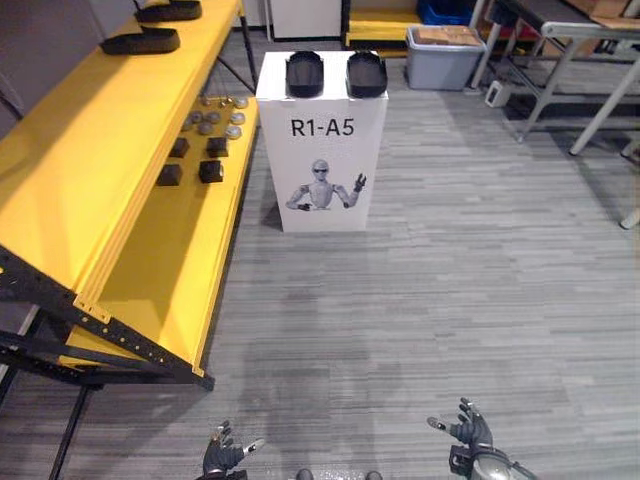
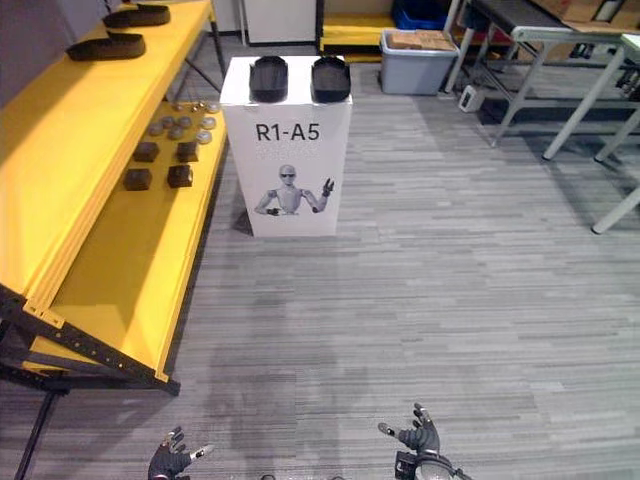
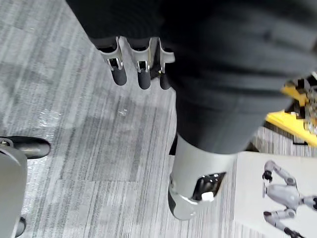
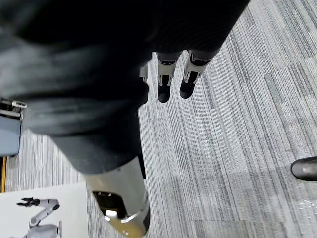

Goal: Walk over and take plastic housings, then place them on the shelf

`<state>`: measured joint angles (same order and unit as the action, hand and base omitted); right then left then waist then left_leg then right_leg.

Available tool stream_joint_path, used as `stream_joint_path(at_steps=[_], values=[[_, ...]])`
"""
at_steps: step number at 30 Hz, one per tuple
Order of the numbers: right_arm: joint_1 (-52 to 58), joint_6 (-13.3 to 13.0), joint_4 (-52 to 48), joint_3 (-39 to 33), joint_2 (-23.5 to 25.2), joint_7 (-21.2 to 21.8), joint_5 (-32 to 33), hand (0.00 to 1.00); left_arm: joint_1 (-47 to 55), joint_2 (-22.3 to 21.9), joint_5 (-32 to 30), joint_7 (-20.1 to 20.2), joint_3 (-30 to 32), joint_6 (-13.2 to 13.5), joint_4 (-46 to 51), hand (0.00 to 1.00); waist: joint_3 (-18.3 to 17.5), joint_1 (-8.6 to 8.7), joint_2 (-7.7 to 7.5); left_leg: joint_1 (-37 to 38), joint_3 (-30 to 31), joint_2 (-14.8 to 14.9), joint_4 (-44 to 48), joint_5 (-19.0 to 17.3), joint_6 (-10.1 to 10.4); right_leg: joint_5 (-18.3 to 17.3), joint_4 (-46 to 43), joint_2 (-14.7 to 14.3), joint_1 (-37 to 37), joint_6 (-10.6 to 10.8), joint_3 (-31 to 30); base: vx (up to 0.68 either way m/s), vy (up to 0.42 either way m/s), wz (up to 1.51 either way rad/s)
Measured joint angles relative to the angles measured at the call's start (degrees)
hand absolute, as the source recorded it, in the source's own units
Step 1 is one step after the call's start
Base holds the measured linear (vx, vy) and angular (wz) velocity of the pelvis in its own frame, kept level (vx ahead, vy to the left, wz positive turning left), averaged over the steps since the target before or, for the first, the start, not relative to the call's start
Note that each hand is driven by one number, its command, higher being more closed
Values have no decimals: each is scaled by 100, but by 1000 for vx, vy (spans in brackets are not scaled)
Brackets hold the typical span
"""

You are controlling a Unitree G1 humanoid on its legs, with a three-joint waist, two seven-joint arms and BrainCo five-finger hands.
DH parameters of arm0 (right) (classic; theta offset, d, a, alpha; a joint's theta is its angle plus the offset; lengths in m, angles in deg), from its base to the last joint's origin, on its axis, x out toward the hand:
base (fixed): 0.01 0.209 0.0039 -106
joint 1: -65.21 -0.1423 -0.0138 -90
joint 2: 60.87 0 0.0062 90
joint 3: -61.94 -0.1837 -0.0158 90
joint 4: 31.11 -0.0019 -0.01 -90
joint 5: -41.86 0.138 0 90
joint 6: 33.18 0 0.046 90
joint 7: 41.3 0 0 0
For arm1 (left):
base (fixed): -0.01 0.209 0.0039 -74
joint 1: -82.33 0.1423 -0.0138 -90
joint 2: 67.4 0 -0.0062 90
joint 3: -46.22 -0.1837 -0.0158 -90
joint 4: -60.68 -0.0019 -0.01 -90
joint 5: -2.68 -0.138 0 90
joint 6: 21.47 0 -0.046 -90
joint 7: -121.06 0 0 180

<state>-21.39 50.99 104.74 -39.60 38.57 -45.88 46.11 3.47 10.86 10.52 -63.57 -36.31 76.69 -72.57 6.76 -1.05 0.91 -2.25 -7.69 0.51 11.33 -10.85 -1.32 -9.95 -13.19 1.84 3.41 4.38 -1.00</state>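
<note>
**A:** Where were the plastic housings?

**B:** Two sat side by side on top of a white box stand (image 1: 322,170), well ahead of the robot: the left housing (image 1: 304,73) and the right housing (image 1: 366,73). Both were black, rounded-oblong shells with raised rims. Their insides were too dark to make out.

**A:** Any on the shelf?

**B:** The yellow shelf (image 1: 90,170) ran along the robot's left, smooth painted boards on a black perforated metal frame, with its near end cut off by the view's edge. Two more flat black shells lay on the upper board at the far end. These were the nearer shelf housing (image 1: 140,42) and the farther shelf housing (image 1: 168,11), which was clipped by the top edge. On the lower board sat small dark square blocks (image 1: 211,171) and a cluster of round grey metal pieces (image 1: 206,127), too small to tell apart.

**A:** And the hands?

**B:** Both hung low over the grey wood-grain floor (image 1: 450,290), well apart from the stand. The left hand (image 1: 225,455) had its fingers (image 3: 130,74) straight and released, holding nothing. The right hand (image 1: 470,432) was the same, with its fingers (image 4: 165,87) loose and empty. In the eye views the bottom edge cut off both wrists.

**A:** Anything further back?

**B:** A grey plastic bin (image 1: 445,60) holding brown cardboard stood beyond the stand. A metal-legged bench (image 1: 560,22) stood to the right, its top mostly out of frame.
</note>
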Motion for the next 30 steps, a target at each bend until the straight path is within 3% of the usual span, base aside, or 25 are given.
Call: stream_joint_path(at_steps=[1, 2, 3, 5, 7, 9, 10, 12, 13, 14, 15, 16, 18, 19, 21, 24, 25, 26, 27, 28, 29, 30], values=[[4, 7, 0, -4, 8, -1, -1, 0, -25, -6, 0, 0, -5, 0, 79, 0, 46, 17, 9, 38, 7, -45, 100, -155, -53, -228, -850, 74, 295, 200, 48, 86, 103, -9], [7, 8, 0, -1, 17, -1, -1, 0, -23, -5, 1, -3, -9, 3, 136, 0, 78, 14, 9, 96, 16, -71, 118, -244, -80, -284, -1390, 116, 504, 219, 92, 110, 105, 6], [44, 9, -2, 28, 27, -3, -1, 0, -35, 20, 1, -10, -58, 2, 184, 0, 157, 31, 11, 254, 81, -118, 180, -378, -197, -313, -2594, 244, 1020, 240, 310, 125, 76, 14], [149, 38, -1, 47, 30, -2, -1, 0, -69, 71, 3, -21, -185, -12, 176, 0, 228, 32, 27, 504, 165, -151, 248, -572, -247, -474, -3220, 386, 1430, 172, 575, 229, 55, 22], [77, 46, -1, 48, 12, -4, 1, 0, -111, 109, 37, -52, -224, -25, 169, 0, 320, 51, 29, 766, 239, -144, 169, -618, -248, -471, -2940, 424, 1746, 163, 831, 370, 9, 33], [-34, 47, 1, 48, -50, -9, 2, 0, -366, 101, 115, -94, -223, -41, 161, 0, 431, 219, 70, 1006, 540, 18, -81, -611, -231, -326, -1910, 267, 2027, 3, 993, 423, -90, 79], [-112, 48, 1, 48, -62, -19, 3, 0, -472, 115, 169, -133, -225, -39, 159, 0, 441, 290, 84, 1091, 684, 123, -216, -617, -69, -32, -1076, 124, 2105, -114, 1000, 462, -147, 79], [-121, 44, 2, 51, -103, -46, 4, 0, -609, 136, 212, -150, -258, -34, 78, 0, 435, 343, 50, 1329, 862, 225, -330, -724, 185, 1193, -689, 66, 2071, -550, 984, 593, -243, 59], [-194, 57, 17, 51, -180, -55, 4, 0, -707, 61, 208, -158, -249, -30, -55, 0, 419, 307, 214, 1326, 877, 439, -255, -702, 331, 981, -984, -35, 2139, -717, 1148, 577, -264, 27], [-248, 56, 3, 51, -180, -55, 3, 0, -749, 59, 208, -158, -248, -31, -82, 0, 422, 306, 207, 1294, 873, 466, -160, -619, 475, 834, -1077, -43, 2140, -747, 1179, 570, -276, 12], [-327, 57, -3, 48, -185, -58, 3, 0, -798, 20, 206, -158, -230, -33, -114, 0, 424, 314, 212, 1122, 845, 544, 335, -448, 702, 648, -1111, -90, 2021, -827, 1290, 564, -284, 16], [-327, 57, -26, 76, -168, -58, 3, 0, -795, -70, 207, -161, -152, -35, -113, 0, 431, 310, 225, 787, 767, 627, 1454, -211, 661, 507, -888, -242, 1615, -892, 1363, 666, -325, 14], [-248, 54, -203, 319, -102, -86, 40, 0, -672, -225, 206, -161, -4, -38, -10, 0, 458, 241, 230, -43, 685, 967, 3780, 602, 592, 487, -156, -509, 625, -950, 1291, 539, -227, -10], [-168, 37, -384, 368, -21, -115, 119, 0, -633, -270, 204, -132, -6, -35, 51, 0, 481, 141, 199, -549, 533, 1121, 4852, 325, 612, 479, 196, -645, 105, -1015, 1152, 413, -141, -33], [-181, -4, -522, 362, 47, -138, 225, 0, -615, -327, 208, -128, -69, -44, 160, 0, 501, 1, 104, -1249, 221, 1135, 5174, 38, 619, 462, 626, -668, -442, -1042, 941, 552, -133, -48], [-391, 1, -318, 325, 53, -139, 251, 0, -585, -339, 212, -123, -220, -35, 291, 0, 532, -165, 108, -1924, -89, 882, 3670, -257, 612, 459, 980, -627, -840, -1038, 563, 395, 3, -68], [-526, 2, -214, 237, 74, -145, 264, 0, -574, -340, 212, -125, -219, -39, 277, 0, 583, -267, 85, -2024, 3, 578, 2370, -177, 567, 357, 1116, -499, -1042, -965, 312, 508, 119, -88], [-534, 3, -199, 204, 61, -152, 272, 0, -576, -352, 212, -123, -222, -40, 275, 0, 613, -278, 76, -2017, 36, 473, 1821, -68, 540, 289, 1156, -453, -1127, -914, 249, 523, 171, -76], [-512, 3, -125, 115, 32, -172, 283, 0, -563, -388, 212, -123, -223, -39, 273, 0, 609, -272, 100, -1978, 120, 372, 762, 279, 595, 149, 1203, -426, -1271, -844, 151, 355, 150, -36], [-509, 4, -47, 98, 14, -191, 293, 0, -561, -388, 212, -124, -222, -38, 268, 0, 602, -277, 139, -1950, 164, 353, 459, 573, 562, 57, 1205, -426, -1333, -808, 95, 459, 212, -47], [-489, 14, 88, 99, 15, -220, 296, 0, -509, -349, 213, -136, -212, -35, 228, 0, 572, -300, 101, -1811, 145, 293, 473, 1099, 472, -164, 1145, -335, -1474, -717, -29, 494, 233, -32], [-420, 12, 89, 147, 32, -218, 290, 0, -480, -307, 212, -137, -209, -38, 219, 0, 518, -260, -48, -1849, 140, 92, 683, 1142, 354, -406, 1037, -128, -1526, -624, -28, 508, 226, -25]])
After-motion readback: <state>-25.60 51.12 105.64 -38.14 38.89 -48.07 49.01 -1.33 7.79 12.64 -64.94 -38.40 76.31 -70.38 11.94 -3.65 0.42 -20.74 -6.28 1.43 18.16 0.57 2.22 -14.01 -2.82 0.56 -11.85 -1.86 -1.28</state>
